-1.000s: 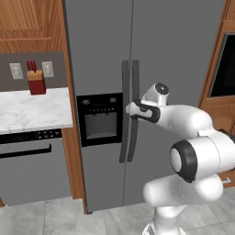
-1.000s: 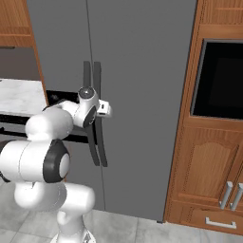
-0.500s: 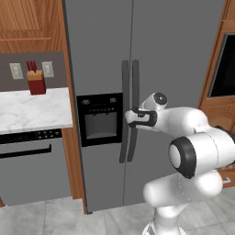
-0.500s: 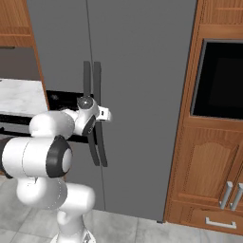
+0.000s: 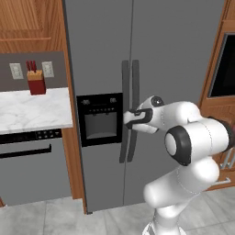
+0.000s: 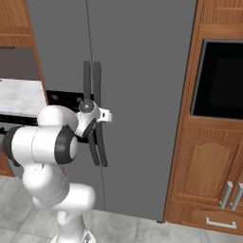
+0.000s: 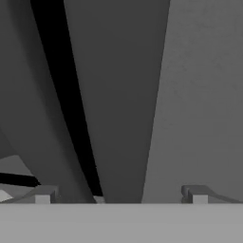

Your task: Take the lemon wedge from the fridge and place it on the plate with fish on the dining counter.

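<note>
Lining up on the tall grey two-door fridge [image 5: 137, 69], doors shut.
Two-finger gripper [image 7: 121, 193] spread wide around long dark curved handle [image 7: 118, 95]; could slip off if closed off-centre.

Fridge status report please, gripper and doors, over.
Gripper open, jaws straddling a door handle. Fridge doors both shut, lemon wedge not reached yet. Nothing between gripper and handle.
</note>
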